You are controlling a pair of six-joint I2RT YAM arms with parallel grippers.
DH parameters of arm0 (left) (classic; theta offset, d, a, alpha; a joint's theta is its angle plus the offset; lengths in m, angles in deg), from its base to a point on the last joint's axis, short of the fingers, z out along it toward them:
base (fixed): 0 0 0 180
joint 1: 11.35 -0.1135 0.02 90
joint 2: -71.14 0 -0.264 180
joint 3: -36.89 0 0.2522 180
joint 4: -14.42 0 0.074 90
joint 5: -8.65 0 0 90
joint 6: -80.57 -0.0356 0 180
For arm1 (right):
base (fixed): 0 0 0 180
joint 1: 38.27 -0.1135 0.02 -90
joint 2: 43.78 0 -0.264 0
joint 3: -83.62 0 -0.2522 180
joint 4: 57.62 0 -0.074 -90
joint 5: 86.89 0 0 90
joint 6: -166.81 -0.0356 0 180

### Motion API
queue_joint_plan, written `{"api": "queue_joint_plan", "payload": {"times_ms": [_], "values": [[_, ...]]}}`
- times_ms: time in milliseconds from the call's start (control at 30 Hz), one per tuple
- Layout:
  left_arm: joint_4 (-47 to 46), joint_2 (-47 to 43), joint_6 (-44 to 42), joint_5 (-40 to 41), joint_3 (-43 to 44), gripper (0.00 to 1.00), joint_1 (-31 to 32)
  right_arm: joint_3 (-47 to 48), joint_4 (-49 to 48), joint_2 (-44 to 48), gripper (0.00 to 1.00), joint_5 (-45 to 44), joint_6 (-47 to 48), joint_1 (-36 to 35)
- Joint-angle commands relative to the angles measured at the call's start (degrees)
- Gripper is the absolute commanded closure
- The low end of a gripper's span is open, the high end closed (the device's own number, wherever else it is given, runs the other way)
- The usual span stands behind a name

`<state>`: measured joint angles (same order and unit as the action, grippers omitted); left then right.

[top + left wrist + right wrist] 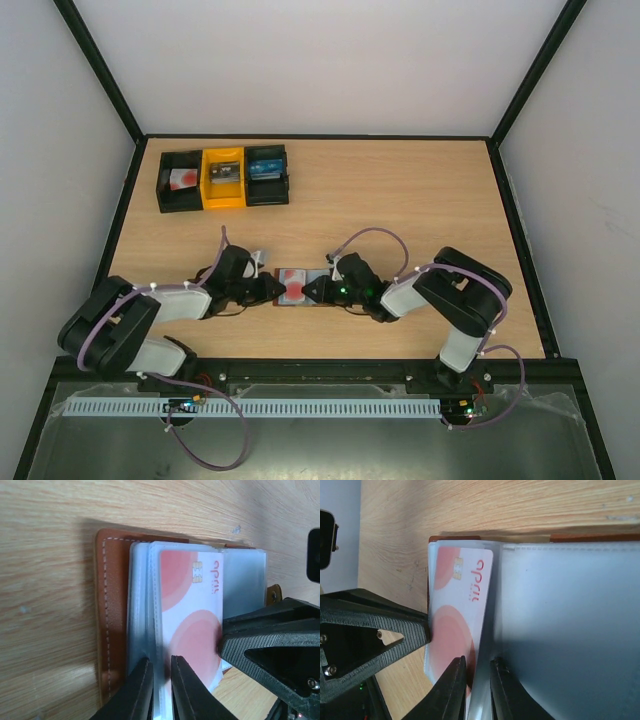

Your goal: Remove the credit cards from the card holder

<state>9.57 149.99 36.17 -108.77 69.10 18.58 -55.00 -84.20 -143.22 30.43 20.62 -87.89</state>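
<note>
The card holder [112, 620] lies open and flat on the wooden table [400, 200], at the middle of the near side between the two arms; its brown stitched leather shows only as a border around a fan of clear plastic sleeves [142, 605]. One credit card [190, 620] is in view in the holder, white with coral discs, a gold chip and red lettering; it sits inside the front sleeve [487, 630], so the task's thing has not left the holder; another red-and-white card shows in the leftmost bin.

The left gripper [160, 662] comes in from the holder's left side with its fingers drawn narrow, the edges of the rear sleeves pinched between them; this looks like an anchoring hold, meant to keep the light wallet from sliding when the card is drawn.

The right gripper [477, 662] faces it from the other side, its fingers equally narrow around the leaf that carries the card; whether the pads bite the card itself or only its plastic I cannot tell. Beside it a broad grey-blue page [560, 630] lies flat.

My judgement: this is the extraction grip, barely begun; the next pull should run along the sleeve's open side, or the whole holder will be dragged; the slick plastic may also let the card slip.

A row of black and yellow bins [223, 178] stands well apart at the far left.
</note>
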Motion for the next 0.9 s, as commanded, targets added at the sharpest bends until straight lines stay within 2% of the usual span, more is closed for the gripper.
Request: {"api": "queue_joint_plan", "payload": {"times_ms": [0,200,400,533,633,733,767,833,867], "values": [[-0.6,1.8,0.1,2.7,-0.9,0.9,1.9,-1.0,-4.7,-2.6,0.84,1.6,-0.8,0.5],[-2.2,2.5,1.2,3.0,-1.7,0.95,3.4,-1.1,-6.1,-2.8,0.86,1.5,-1.0,0.6],[0.4,2.1,0.0,5.3,-0.7,0.97,3.5,-1.9,-6.1,-1.2,0.95,1.6,-0.7,0.9],[3.8,1.9,-1.3,8.5,0.3,0.97,3.5,-2.6,-5.4,0.2,0.98,1.3,0.0,1.1],[5.2,1.8,-1.8,9.6,0.7,0.97,3.6,-2.7,-5.9,-0.3,0.97,2.5,0.1,1.4],[6.0,1.7,-1.9,10.4,1.0,0.97,3.5,-2.8,-6.9,-0.8,0.88,3.5,-0.2,1.6],[6.3,1.7,-1.8,10.6,1.2,0.97,3.5,-2.8,-6.9,-0.8,0.88,3.7,0.0,1.6],[7.5,1.4,-1.8,11.6,1.5,0.97,3.5,-3.2,-6.9,-0.2,0.97,3.7,0.5,1.6],[8.1,1.2,-1.8,11.7,1.7,0.97,3.6,-3.6,-7.0,0.2,0.98,3.4,0.5,1.7]]}}
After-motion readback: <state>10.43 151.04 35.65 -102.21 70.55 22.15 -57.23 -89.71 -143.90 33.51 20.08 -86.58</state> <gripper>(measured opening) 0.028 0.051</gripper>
